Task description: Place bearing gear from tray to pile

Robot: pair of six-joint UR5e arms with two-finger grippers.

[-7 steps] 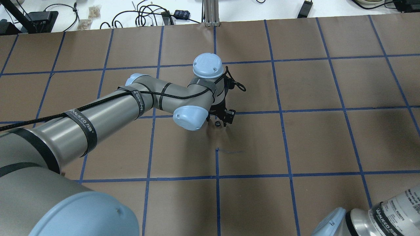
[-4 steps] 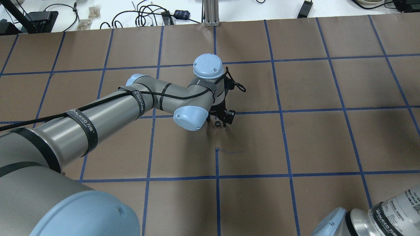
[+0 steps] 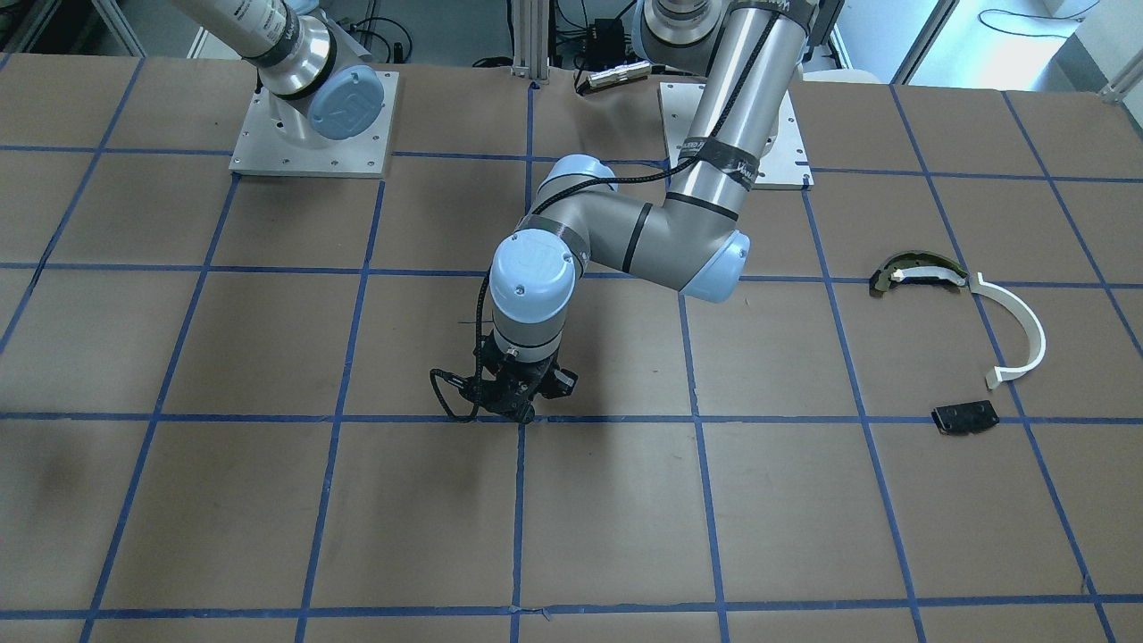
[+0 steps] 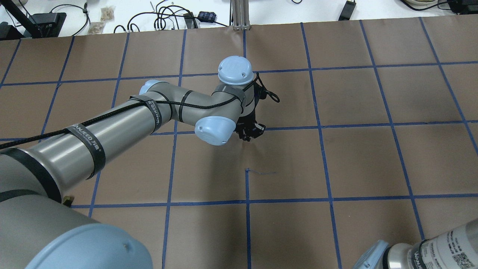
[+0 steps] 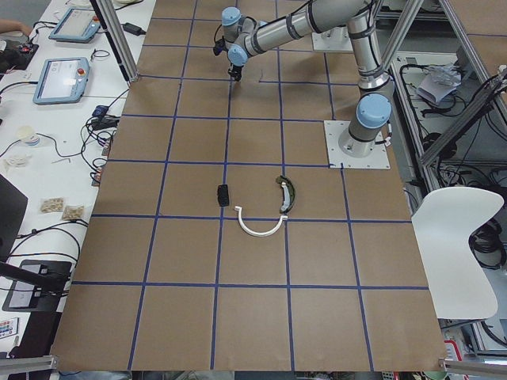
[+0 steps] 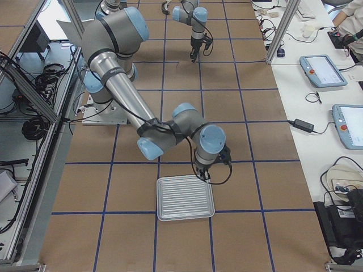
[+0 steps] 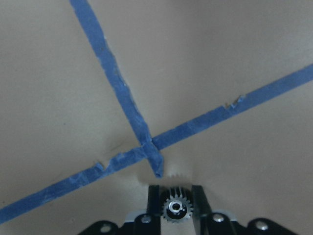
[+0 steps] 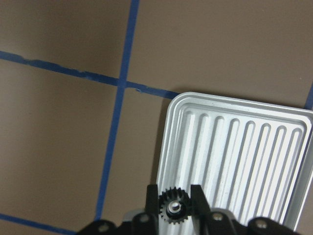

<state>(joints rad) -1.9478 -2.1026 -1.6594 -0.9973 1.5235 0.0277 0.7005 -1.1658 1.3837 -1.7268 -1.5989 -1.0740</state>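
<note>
Left gripper [image 7: 176,195]: jaws now pinched on bearing gear [image 7: 176,209]. Half a second ago jaws open, gear loose on paper between them. Grasp made at table centre. Pile [image 3: 1039,338] well apart toward robot's left; carry outstanding. Right gripper [image 8: 175,195] clamps second gear [image 8: 174,207] at tray [image 8: 234,142] edge.

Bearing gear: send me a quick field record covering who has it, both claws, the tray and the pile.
bearing gear: clamped between the left claw's fingers
left claw: shut on bearing gear, mid-table near a tape crossing
right claw: shut on a second gear, over the tray's edge
tray: ribbed metal, on the robot's right side
pile: white half-ring, dark curved piece, black plate, on the robot's left side, well apart from the left claw
delivery to pile: not yet done
</note>
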